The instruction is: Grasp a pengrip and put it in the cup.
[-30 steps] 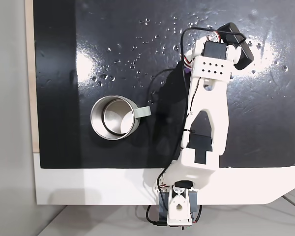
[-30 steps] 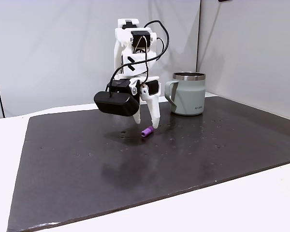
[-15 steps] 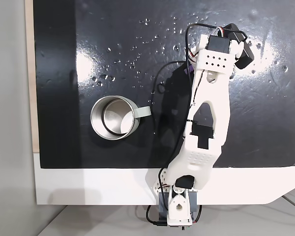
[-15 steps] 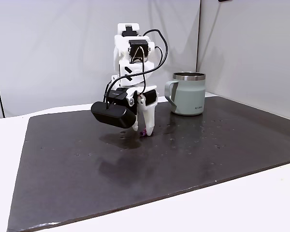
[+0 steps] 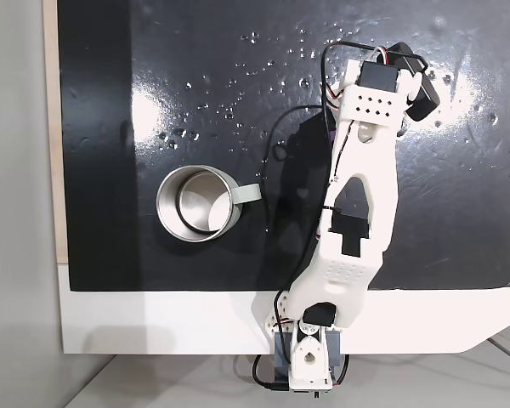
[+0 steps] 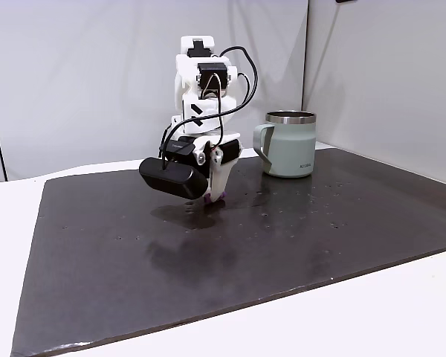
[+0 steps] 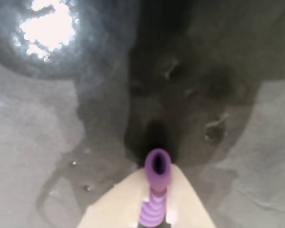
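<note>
One pengrip [image 7: 155, 190] sits between the gripper [image 7: 152, 216] tips, cup [image 6: 288, 145] well apart.

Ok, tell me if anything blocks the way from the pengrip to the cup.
Nothing visible does. The pengrip sits between the gripper jaws, and bare black mat lies between it and the cup.

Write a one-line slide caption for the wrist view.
Purple ribbed pengrip pinched between two pale gripper fingers, its open end pointing out over the dark mat.
</note>
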You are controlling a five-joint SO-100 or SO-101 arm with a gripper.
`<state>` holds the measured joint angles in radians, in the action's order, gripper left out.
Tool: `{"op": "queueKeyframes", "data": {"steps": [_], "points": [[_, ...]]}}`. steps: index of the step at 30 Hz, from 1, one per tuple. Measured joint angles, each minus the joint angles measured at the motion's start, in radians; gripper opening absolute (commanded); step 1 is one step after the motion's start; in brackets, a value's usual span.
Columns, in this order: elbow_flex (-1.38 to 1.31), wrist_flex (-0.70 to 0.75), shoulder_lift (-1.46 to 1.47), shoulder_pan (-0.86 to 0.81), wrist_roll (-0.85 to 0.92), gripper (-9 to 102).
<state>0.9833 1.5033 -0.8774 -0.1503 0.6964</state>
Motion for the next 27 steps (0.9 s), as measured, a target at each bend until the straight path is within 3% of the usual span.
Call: {"op": "queueKeyframes", "data": {"steps": [6, 18, 27], "points": [[0.0, 0.057, -0.031, 0.008, -0.006, 0], [0.0, 0.291, -0.405, 0.144, -0.063, 0], [0.075, 0.304, -0.718, 0.344, -0.135, 0]]}}
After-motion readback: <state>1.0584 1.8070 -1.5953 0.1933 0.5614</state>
